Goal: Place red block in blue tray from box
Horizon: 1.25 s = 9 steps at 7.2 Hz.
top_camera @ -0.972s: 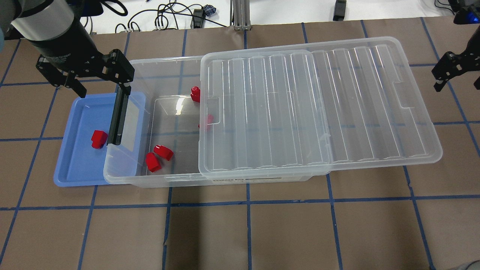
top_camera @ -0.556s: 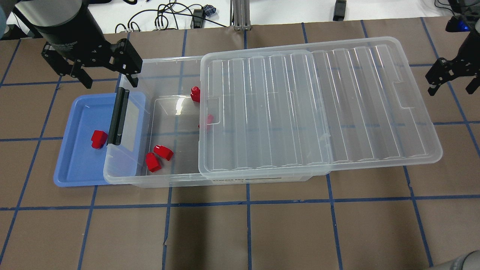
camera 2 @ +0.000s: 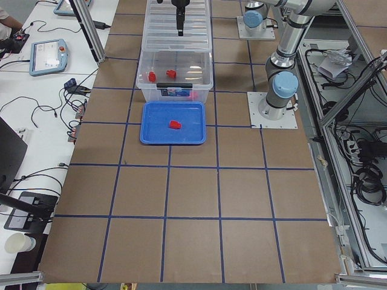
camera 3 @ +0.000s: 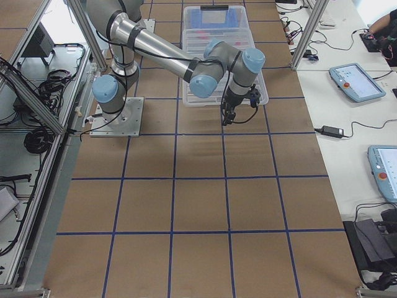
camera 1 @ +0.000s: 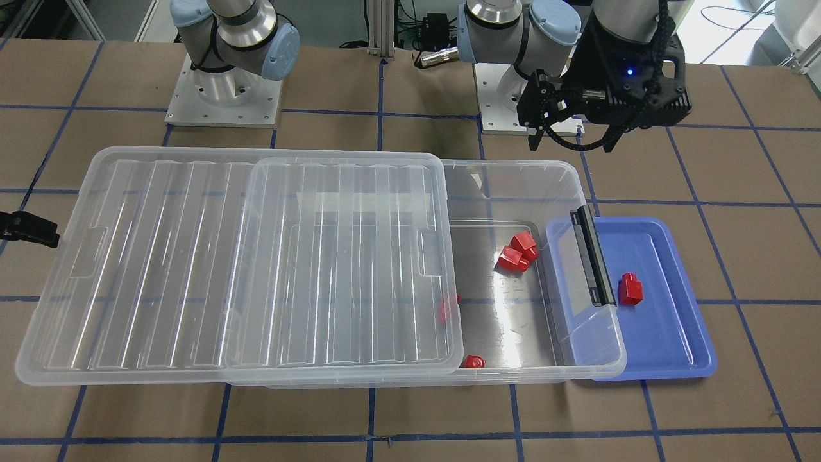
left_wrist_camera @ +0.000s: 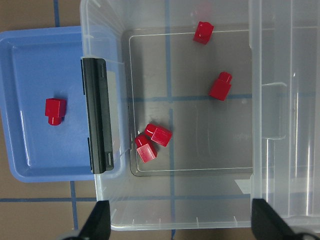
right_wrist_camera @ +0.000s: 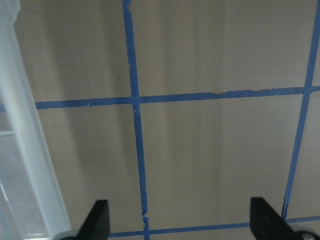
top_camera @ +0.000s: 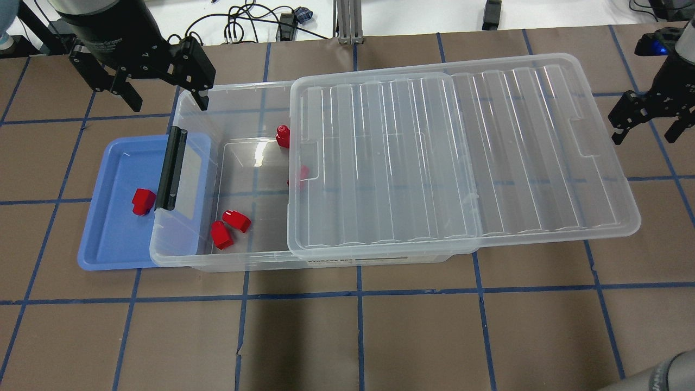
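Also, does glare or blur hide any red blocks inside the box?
Overhead exterior: bright glare patch on the box floor, clear of blocks. Exterior front-facing: floor sheen, and the translucent lid hazes one red block. Left wrist: sharp, no glare on them.

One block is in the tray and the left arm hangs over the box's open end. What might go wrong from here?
The pair of red blocks lies side by side, so the left gripper, jaws open, may grab both or knock one away. Another red block sits partly under the lid; reaching for it risks striking the lid edge.
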Motion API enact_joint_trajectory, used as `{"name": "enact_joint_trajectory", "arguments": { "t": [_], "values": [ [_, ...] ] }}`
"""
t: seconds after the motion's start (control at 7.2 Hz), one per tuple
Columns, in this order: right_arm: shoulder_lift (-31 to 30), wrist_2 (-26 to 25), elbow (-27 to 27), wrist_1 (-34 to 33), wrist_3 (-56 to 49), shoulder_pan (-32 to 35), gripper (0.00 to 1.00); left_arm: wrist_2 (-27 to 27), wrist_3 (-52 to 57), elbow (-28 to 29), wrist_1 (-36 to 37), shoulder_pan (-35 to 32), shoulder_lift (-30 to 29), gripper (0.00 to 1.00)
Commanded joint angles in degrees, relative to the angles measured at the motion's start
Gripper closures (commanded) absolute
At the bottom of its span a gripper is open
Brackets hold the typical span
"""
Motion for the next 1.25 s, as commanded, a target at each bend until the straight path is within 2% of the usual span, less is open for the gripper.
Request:
{"name": "enact_joint_trajectory", "arguments": {
  "t": [0.0, 0.28, 0.42, 0.56, 0.83, 1.11],
  "values": [
    [0.04, 0.31, 0.0, 0.54, 0.07, 0.29, 0.0, 0.08, 0.69, -4.43, 2.52, -0.09, 1.13, 0.0],
    [-0.22, 0.83, 0.09, 0.62, 0.33, 0.72, 0.0, -0.35, 0.87, -5.94, 3.86, -0.09, 1.06, 0.0],
    [-0.23, 0.84, 0.09, 0.8, 2.33, 1.34, 0.0, -0.44, 0.79, -4.9, 6.64, -0.09, 1.57, 0.0],
    [-0.23, 0.92, 0.09, 1.41, 2.96, 1.95, 0.0, -0.7, 1.05, -6.45, 8.5, 0.09, 1.32, 0.0],
    [-0.23, 0.92, 0.09, 1.59, 7.86, 5.1, 0.0, -0.62, 0.96, -8.48, 8.43, 1.23, 0.97, 0.0],
    [-0.23, 1.1, 0.0, 2.82, 13.31, 8.35, 0.0, -0.27, 1.05, -7.88, 8.43, 1.49, 0.45, 0.0]
  ]
}}
